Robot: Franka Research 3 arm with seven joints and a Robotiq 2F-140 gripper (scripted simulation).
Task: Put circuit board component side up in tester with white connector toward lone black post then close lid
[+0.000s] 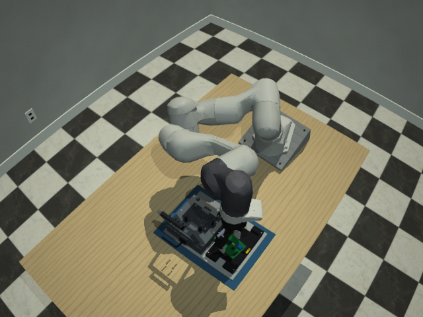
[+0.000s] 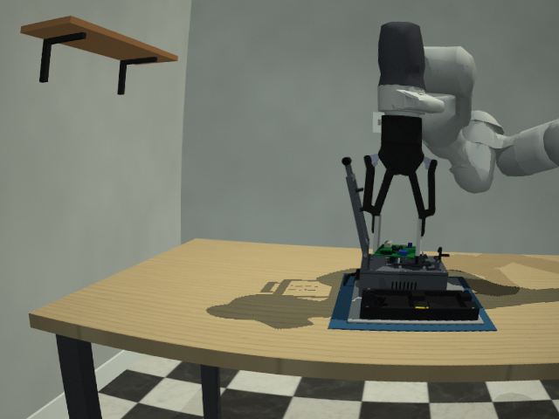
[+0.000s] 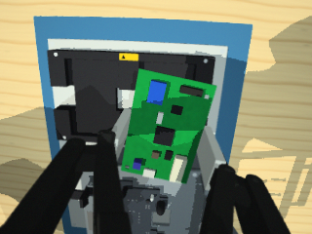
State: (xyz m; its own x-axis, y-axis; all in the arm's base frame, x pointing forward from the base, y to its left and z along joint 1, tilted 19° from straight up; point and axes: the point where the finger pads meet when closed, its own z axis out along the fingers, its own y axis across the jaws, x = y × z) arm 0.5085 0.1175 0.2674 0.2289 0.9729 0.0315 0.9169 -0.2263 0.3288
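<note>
My gripper (image 2: 397, 250) (image 3: 165, 130) points down and is shut on the green circuit board (image 1: 233, 248) (image 2: 392, 250) (image 3: 168, 124), gripping its two long edges. The board is in the air, roughly level, component side up. Its long white connector (image 3: 178, 168) is at the end nearer the tester in the wrist view. The grey tester (image 1: 186, 209) (image 2: 402, 280) stands beside the tray; its lid (image 2: 356, 207) is open, leaning up and back. The black tray (image 2: 383, 312) (image 3: 97, 97) shows no board in it. I cannot make out the tester's pins or single black post clearly.
Tester and tray stand on a blue mat (image 1: 235, 282) (image 2: 338, 318) (image 3: 146, 29) on the wooden table (image 1: 102, 238). The raised lid stands close beside one finger in the exterior view. A wall shelf (image 2: 99, 37) is far off to the left.
</note>
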